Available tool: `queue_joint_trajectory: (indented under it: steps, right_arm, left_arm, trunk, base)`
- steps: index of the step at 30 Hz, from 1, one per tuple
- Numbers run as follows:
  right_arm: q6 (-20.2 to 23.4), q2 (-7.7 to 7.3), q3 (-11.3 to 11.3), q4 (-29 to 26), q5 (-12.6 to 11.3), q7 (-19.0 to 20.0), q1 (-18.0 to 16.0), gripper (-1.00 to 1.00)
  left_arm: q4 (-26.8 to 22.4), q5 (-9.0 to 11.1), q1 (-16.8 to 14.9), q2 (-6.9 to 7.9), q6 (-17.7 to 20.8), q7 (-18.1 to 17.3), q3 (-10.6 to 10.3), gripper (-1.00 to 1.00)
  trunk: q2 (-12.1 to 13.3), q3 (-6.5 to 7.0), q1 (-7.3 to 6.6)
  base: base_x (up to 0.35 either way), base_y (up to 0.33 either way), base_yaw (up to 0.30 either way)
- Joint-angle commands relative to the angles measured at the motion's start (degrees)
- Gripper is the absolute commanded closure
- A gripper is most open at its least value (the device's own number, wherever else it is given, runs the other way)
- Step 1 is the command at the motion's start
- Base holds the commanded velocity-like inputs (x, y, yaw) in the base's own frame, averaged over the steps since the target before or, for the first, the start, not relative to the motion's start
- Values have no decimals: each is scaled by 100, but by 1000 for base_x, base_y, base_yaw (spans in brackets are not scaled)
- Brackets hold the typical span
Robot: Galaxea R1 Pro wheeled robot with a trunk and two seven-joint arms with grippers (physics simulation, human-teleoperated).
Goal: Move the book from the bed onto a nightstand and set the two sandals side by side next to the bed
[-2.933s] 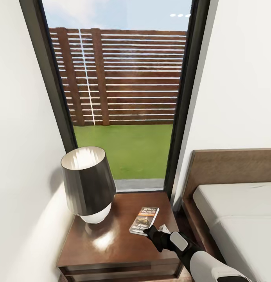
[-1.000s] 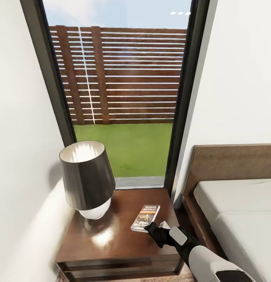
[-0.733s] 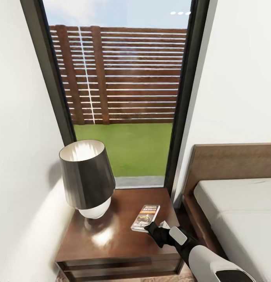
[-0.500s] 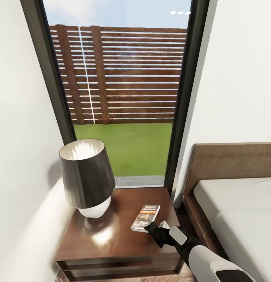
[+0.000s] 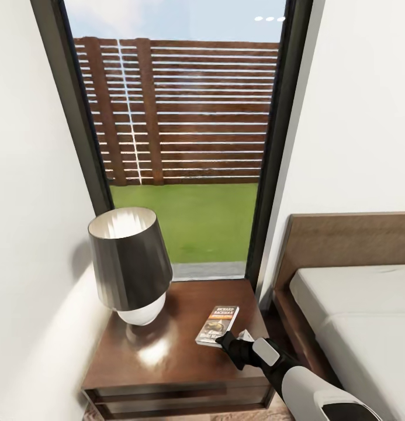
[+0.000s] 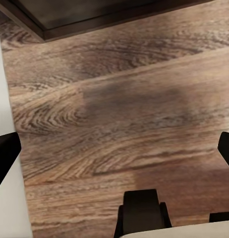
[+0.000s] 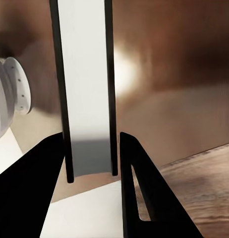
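The book [image 5: 218,324] is held above the glossy top of the dark-brown nightstand [image 5: 161,362], near its right front corner. My right gripper [image 5: 224,340] is at the book's near edge and is shut on it. In the right wrist view the book [image 7: 87,99] runs edge-on between the two black fingers [image 7: 52,158]. My left gripper [image 6: 114,153] hangs open over the wood-plank floor [image 6: 119,99]. The bed [image 5: 354,316] stands right of the nightstand. The sandals are out of view.
A lamp [image 5: 131,263] with a dark shade and white base fills the nightstand's left half. Behind it a tall black-framed window [image 5: 184,146] shows fence and grass. White walls close in on both sides. The headboard [image 5: 342,245] is close to my right arm.
The head camera has shifted a little, so the whole picture has moved. The book and my right gripper keep the same place above the nightstand.
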Motion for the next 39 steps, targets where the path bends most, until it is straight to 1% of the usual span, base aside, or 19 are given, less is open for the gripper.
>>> queue_joint_trajectory:
  steps: [1, 6, 27, 33, 39]
  right_arm:
    - [17, -1, -4, -5, -10, 5, -3, 100]
    - [17, 1, -4, -8, -10, 5, -3, 100]
    - [16, -5, -4, -10, -10, 5, -10, 100]
    - [17, -1, -4, -10, -10, 5, -11, 100]
    - [17, 0, -4, -10, -10, 3, -12, 100]
  left_arm:
    - [-1, 55, -4, 3, -17, 27, -50, -100]
    - [-3, 55, -7, 3, -17, 23, -50, -100]
    - [0, 55, -4, 3, -17, 26, -50, -100]
    - [3, 55, -1, 3, -17, 24, -50, -100]
    - [4, 55, -2, 3, -17, 25, -50, -100]
  trunk:
    - [-44, -23, 22]
    - [-244, -113, 131]
    - [-244, -113, 131]
    - [-485, -221, 263]
    - [-485, -221, 263]
  base:
    - [0, 0, 0]
    - [0, 0, 0]
    - [0, 0, 0]
    - [0, 0, 0]
    - [0, 0, 0]
